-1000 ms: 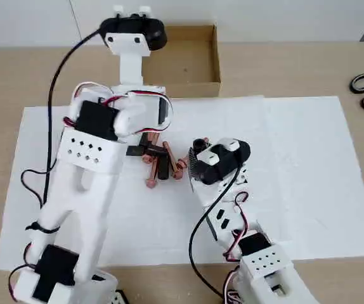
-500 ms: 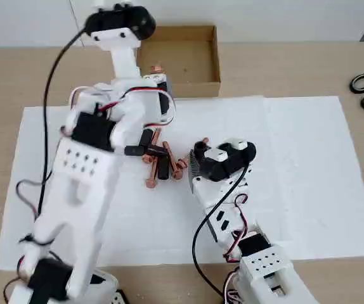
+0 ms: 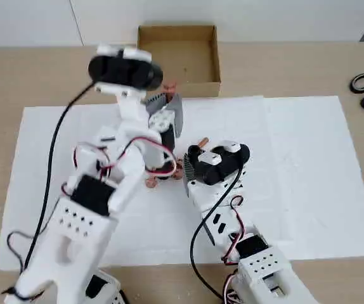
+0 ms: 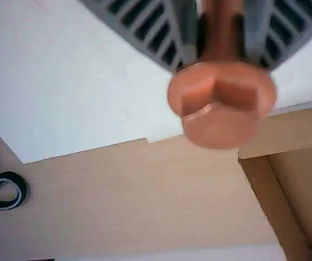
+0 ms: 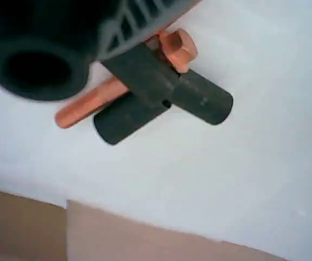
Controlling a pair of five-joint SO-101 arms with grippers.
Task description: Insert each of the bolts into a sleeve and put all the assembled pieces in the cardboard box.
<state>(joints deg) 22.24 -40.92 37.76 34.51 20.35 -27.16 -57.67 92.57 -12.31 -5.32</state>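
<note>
Between grey ribbed fingers (image 4: 145, 24) of left tool (image 4: 219, 30): copper bolt (image 4: 221, 103), hexagonal head.

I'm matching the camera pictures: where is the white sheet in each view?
High view: white sheet spread across the table.
Left wrist view: sheet behind the held bolt.
Right wrist view: sheet under the sleeves.
Shared landmark: the tan table along the sheet's edge.

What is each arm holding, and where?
Left gripper: copper hex-head bolt, jaws on the shank behind the head. Right gripper: seemingly a black tubular sleeve, gripped on its side.
</note>
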